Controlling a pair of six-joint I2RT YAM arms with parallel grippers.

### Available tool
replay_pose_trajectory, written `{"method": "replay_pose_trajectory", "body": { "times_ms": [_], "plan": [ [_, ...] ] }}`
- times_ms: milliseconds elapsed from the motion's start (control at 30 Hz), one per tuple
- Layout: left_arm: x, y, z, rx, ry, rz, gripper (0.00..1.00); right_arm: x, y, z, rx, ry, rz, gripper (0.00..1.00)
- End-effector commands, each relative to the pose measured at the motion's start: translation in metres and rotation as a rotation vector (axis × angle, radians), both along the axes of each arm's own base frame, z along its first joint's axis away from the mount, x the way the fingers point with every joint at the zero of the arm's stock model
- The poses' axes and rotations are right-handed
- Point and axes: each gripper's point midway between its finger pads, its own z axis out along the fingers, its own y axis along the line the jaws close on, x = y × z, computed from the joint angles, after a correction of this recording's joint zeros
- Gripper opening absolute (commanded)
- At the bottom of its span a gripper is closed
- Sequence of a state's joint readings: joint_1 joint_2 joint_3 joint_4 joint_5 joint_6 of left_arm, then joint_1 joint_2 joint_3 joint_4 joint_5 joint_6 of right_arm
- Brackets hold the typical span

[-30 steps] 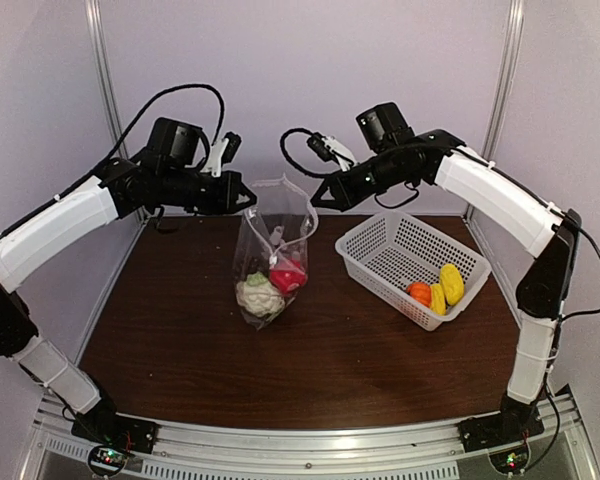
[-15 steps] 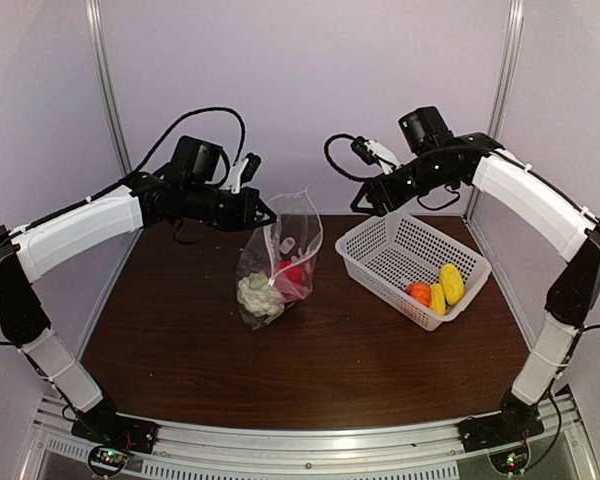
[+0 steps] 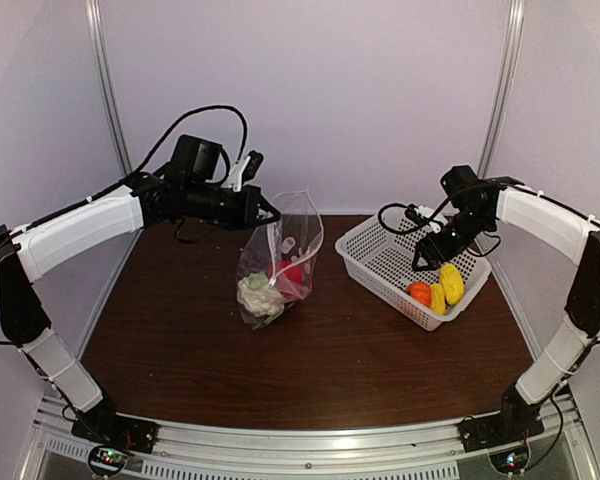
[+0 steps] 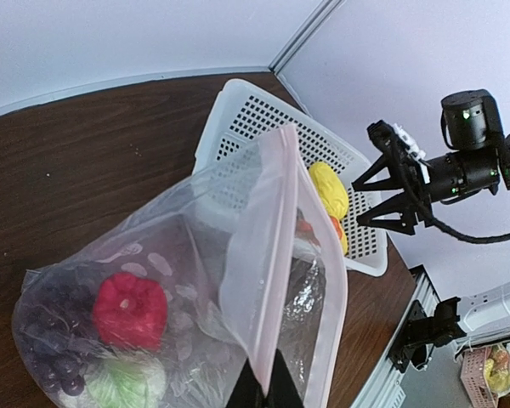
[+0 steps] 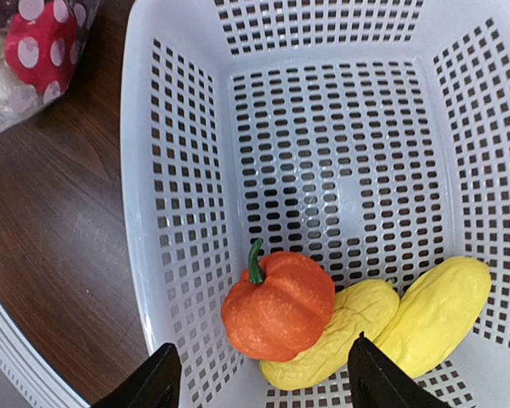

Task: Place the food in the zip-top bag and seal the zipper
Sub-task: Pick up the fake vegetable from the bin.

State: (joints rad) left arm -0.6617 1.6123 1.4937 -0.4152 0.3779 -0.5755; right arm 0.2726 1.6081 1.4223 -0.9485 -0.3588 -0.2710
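The left end effector (image 3: 263,212) is clamped shut on the mouth edge of the zip-top bag (image 3: 283,250), whose zipper (image 4: 263,229) gapes unsealed. The bag hangs upright near the middle of the table (image 3: 180,340), with the cauliflower (image 3: 259,296), red pepper (image 3: 292,273) and grape bunch (image 4: 47,344) inside. Toward the table's right edge, the white basket (image 3: 380,250) holds the orange piece (image 3: 419,293) and two yellow pieces (image 3: 452,282) in its near corner, and the right end effector (image 5: 261,378) hovers just above them, spread wide and empty.

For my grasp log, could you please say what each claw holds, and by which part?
The left claw pinches the zip-top bag by its mouth edge; the right claw, open over the basket, holds nothing.
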Motion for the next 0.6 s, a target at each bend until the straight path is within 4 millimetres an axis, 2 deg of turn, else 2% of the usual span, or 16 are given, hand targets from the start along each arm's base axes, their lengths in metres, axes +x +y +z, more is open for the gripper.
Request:
{"method": "replay_pose_trajectory", "body": {
  "times_ms": [0,100,300,567],
  "plan": [
    [0.006,-0.005,0.007,-0.034,-0.026,-0.014,0.0,-0.009,-0.016,-0.029,-0.037,0.102,-0.027,0.69],
    [0.006,-0.005,0.004,-0.031,-0.018,-0.013,0.0,-0.006,-0.019,-0.044,-0.047,0.138,-0.054,0.7],
    [0.004,-0.004,0.002,-0.029,-0.012,-0.011,0.0,-0.003,-0.012,-0.061,-0.018,0.21,-0.063,0.73],
    [0.002,-0.002,0.001,-0.03,-0.005,-0.008,0.0,-0.004,-0.018,-0.087,-0.037,0.299,-0.105,0.78]
  ]
}}
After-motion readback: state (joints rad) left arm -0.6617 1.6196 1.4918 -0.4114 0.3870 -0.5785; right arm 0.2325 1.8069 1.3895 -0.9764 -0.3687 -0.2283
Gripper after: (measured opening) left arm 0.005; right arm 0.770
